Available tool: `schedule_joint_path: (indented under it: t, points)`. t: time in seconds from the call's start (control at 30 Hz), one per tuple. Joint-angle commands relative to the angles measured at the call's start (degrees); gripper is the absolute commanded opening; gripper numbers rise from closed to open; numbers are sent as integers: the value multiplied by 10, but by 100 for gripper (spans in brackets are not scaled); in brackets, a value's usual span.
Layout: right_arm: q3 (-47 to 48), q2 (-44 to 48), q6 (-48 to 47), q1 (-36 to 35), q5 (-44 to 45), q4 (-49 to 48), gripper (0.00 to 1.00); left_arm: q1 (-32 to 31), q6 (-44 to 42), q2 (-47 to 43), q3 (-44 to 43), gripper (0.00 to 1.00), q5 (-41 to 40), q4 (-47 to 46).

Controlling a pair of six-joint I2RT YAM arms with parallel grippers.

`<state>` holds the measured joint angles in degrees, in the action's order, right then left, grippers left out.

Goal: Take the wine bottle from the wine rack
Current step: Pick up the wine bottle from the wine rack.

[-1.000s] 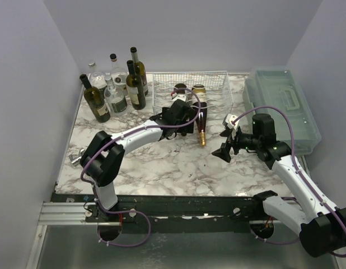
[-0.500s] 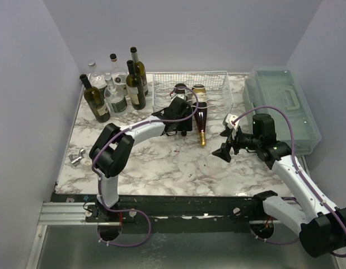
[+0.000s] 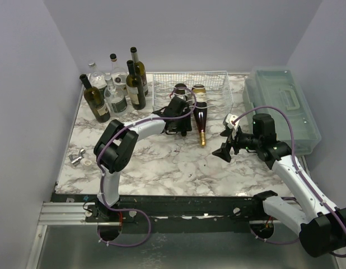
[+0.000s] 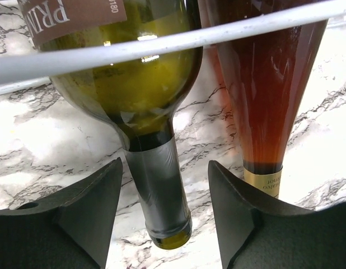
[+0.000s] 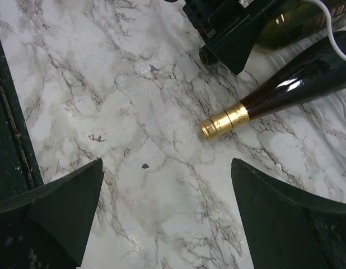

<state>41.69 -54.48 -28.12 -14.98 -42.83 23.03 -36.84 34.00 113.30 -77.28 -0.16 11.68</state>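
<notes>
Wine bottle: the green bottle [image 4: 128, 84] lies on its side in the white wine rack [image 3: 215, 89], at the far middle of the bench [image 3: 162, 162]. I take it for the one to remove.
Long axis: it runs far to near. The base is deep in the rack, and the neck sticks out under the front wire towards me, ending over the marble.
Left pincer [image 4: 164, 188]: it is open moderately wide, with one finger on each side of the green neck. I see a gap on both sides, so nothing is gripped yet.
Direction: the bottle's body lies straight ahead of my left pincer, on the far side. The neck mouth already sits between the fingers.
Neighbour: a dark red bottle [image 4: 262, 95] with a gold cap lies just beside the green one on the right, roughly parallel. Its neck passes close outside my right-hand finger.
Right pincer [image 5: 167, 185]: it is spread wide and holds nothing. It hovers over bare marble, near and right of the gold cap.
Nearer arm: the left, by far. It is at the neck, while the right stays well apart from the rack.
Next move, as I judge it: close on the neck, then draw the bottle out along its axis towards the near edge.
Risk: the outer finger could nudge the red bottle, or the shoulder could catch the front wire.
</notes>
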Motion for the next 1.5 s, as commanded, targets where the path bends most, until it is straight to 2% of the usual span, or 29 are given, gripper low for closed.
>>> schedule_joint_path:
  t: [0.0, 0.27, 0.4, 0.5, 1.0, 1.23, 1.37, 1.47]
  points:
    - [-6, 2, -7, 2, 8, -8, 99, 5, 11, 14, -20, 64, 27, -6]
    - [-6, 4, -8, 3, 10, -7, 99, 5, 22, 28, -51, 63, 18, 31]
    - [-6, 6, -8, 3, 11, -7, 99, 5, 25, 30, -55, 60, 11, 44]
    - [-6, 8, -8, 3, 13, -7, 99, 5, 24, 29, -55, 53, 10, 45]
    - [-6, 15, -9, 8, 14, -6, 99, 1, 26, 38, -73, 53, 6, 69]
    - [-6, 19, -10, 11, 17, -6, 99, -2, 21, 39, -77, 50, 6, 74]
    - [-6, 20, -11, 13, 20, -6, 99, -1, 22, 40, -79, 42, -8, 76]
    - [-7, 22, -12, 16, 21, -7, 99, -2, 20, 40, -77, 25, -18, 77]
